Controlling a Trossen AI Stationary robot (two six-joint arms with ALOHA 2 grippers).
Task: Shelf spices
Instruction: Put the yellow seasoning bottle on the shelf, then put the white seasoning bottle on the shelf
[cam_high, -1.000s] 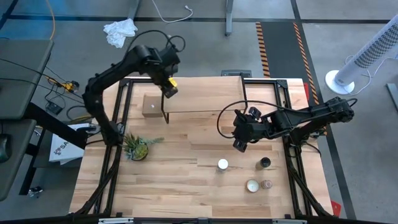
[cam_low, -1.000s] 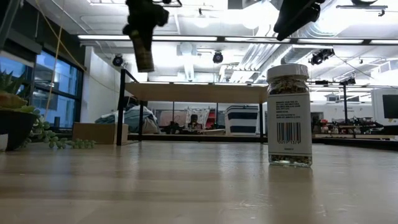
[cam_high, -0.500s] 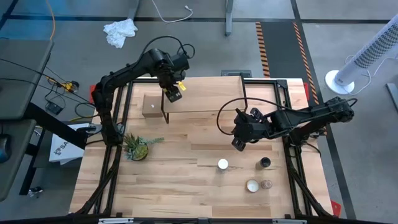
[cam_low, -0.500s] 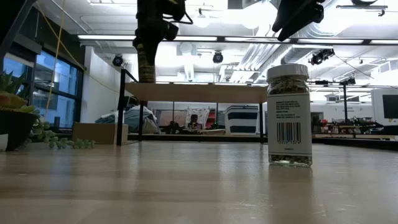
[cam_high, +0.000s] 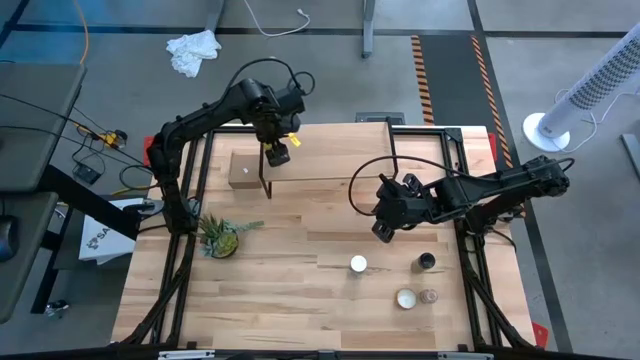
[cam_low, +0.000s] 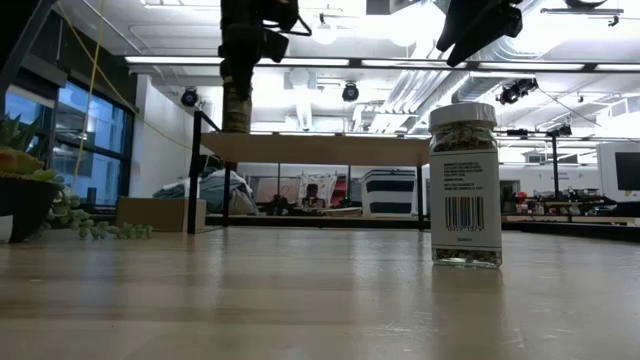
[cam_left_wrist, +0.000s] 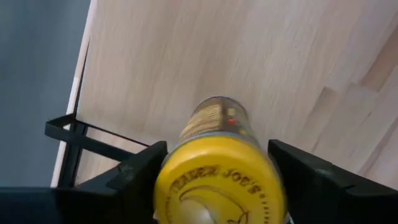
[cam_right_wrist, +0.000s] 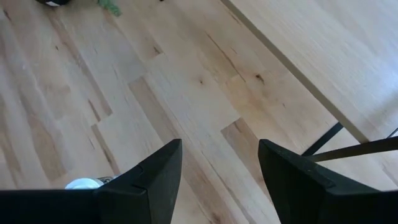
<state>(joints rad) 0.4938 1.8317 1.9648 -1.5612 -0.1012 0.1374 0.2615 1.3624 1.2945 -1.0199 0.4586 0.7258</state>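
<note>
My left gripper (cam_high: 277, 150) is opening around the mustard-yellow jar (cam_left_wrist: 214, 124) over the left end of the shelf (cam_high: 330, 152), a light plank on thin black legs. In the low view the jar (cam_low: 236, 108) is upright, its base level with the plank top (cam_low: 320, 148). My right gripper (cam_high: 383, 232) hovers open above the table, nearer than the shelf's right part. The white-capped jar (cam_high: 358, 264), the black-capped jar (cam_high: 427, 262) and the tiny pinkish jar (cam_high: 429, 296) stand on the table near the right side. My left gripper is letting go of the jar's yellow cap (cam_left_wrist: 217, 180) with its two fingers (cam_left_wrist: 140, 177), one on each side, coming from above and pointing down. The jar is upright below them. Its base is level with the shelf's plank; whether it rests there I cannot tell.
A tan cardboard box (cam_high: 243, 170) sits just left of the shelf. A potted green plant (cam_high: 222, 236) stands toward the left edge. A flat white round tin (cam_high: 405, 298) lies beside the pinkish jar. Bare wood stretches between the plant and the jars.
My left gripper has carried the yellow jar a little toward the table's right and down, from above the shelf's left end to the height of the plank top. It has begun to let go of the jar.
</note>
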